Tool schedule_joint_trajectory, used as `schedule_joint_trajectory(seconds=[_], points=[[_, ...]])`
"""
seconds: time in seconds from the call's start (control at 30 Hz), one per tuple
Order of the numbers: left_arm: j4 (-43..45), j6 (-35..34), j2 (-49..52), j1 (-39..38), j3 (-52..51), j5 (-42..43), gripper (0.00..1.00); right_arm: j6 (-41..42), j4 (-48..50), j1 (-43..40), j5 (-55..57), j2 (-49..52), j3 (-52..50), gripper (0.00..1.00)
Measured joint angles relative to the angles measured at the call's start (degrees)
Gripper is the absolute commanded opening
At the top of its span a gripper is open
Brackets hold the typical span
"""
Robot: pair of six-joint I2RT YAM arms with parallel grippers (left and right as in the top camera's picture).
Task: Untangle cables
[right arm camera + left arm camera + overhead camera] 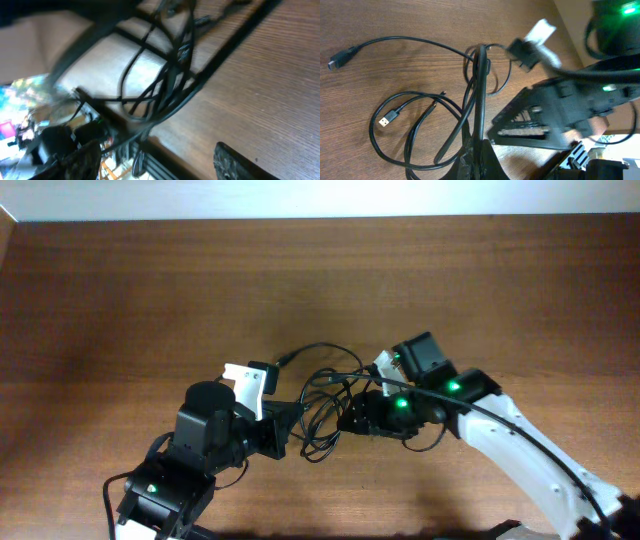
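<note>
The cables (pixel 322 402) are thin black cords tangled in loose loops at mid table, between my two grippers. In the left wrist view the cables (pixel 415 127) lie on the wood, with a USB plug (pixel 385 121) and a second plug (pixel 338 59) at the far left. My left gripper (pixel 480 152) is shut on one cable strand that runs straight up from its tips. In the overhead view it (pixel 295 427) sits at the tangle's left edge. My right gripper (pixel 348 416) is at the tangle's right edge. In the right wrist view it (pixel 155 150) is wide open, with the blurred cables (pixel 165 82) just ahead of its fingers.
The brown wooden table (pixel 150 290) stretches far to the left, right and back. One cable end with a plug (pixel 286 360) reaches toward the back. A white tag (pixel 243 378) on the left arm sits next to the tangle. A pale wall runs along the far edge.
</note>
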Motion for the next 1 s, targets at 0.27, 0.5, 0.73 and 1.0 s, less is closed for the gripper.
schedule_joint_trajectory(seconds=[0.27,0.5,0.73,1.0], points=[[-0.42,-0.02,0.00,0.00,0.00,-0.17,0.00,8.33,8.24,3.65,3.52,4.42,-0.15,0.04],[-11.17,-0.02,-0.04,-0.04,0.33,-15.23,0.00,1.60,7.39,-7.23,-4.22,-5.86,2.75,0.04],[-13.22,-4.98,12.46,-0.13,0.74,-27.08,0.00,-9.01,11.45,-37.29,-13.33,-31.47,5.88,0.04],[-5.81,-19.96,20.65,4.33,0.74,-36.68,0.76,-10.12,9.64,-51.74,-13.55,-29.77,5.88,0.04]])
